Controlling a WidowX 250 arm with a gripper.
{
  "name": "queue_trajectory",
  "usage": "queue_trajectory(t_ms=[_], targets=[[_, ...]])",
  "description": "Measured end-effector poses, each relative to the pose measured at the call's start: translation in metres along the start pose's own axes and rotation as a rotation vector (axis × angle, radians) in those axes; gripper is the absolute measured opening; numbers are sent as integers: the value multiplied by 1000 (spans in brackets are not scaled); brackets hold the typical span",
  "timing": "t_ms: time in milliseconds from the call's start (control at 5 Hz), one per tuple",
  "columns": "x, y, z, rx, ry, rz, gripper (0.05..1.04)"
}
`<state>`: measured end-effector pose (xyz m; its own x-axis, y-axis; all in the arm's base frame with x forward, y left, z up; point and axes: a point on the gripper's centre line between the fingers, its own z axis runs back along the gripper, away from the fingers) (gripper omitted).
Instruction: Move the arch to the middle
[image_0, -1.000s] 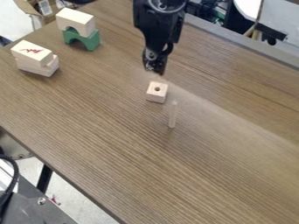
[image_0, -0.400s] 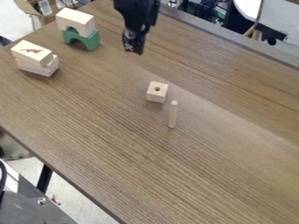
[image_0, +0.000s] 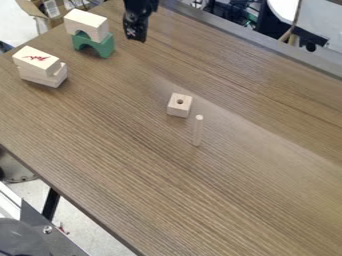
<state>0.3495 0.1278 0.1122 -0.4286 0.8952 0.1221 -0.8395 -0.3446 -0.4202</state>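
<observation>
The tool (image_0: 135, 34) hangs over the desk (image_0: 227, 200) at the upper left of the frame, to the right of the stacked arches. How far open it is I cannot tell; nothing is visibly in its hold. The green arch (image_0: 104, 47) stands on the desk with a pale arch-shaped block (image_0: 85, 22) on top, and which one is meant is unclear. The step in hand looks like the approach, before any grasp. The next move probably calls for shifting left, lining up with the upper block and lowering without toppling the stack.
</observation>
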Motion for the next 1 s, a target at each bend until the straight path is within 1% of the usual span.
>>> queue_trajectory(t_ms=[400,600,800,1000], targets=[[30,-19,-16,57,7,20,999],[41,-26,-21,80,16,22,999],[53,-32,-29,98,8,14,999],[58,-33,-39,125,16,16,999]])
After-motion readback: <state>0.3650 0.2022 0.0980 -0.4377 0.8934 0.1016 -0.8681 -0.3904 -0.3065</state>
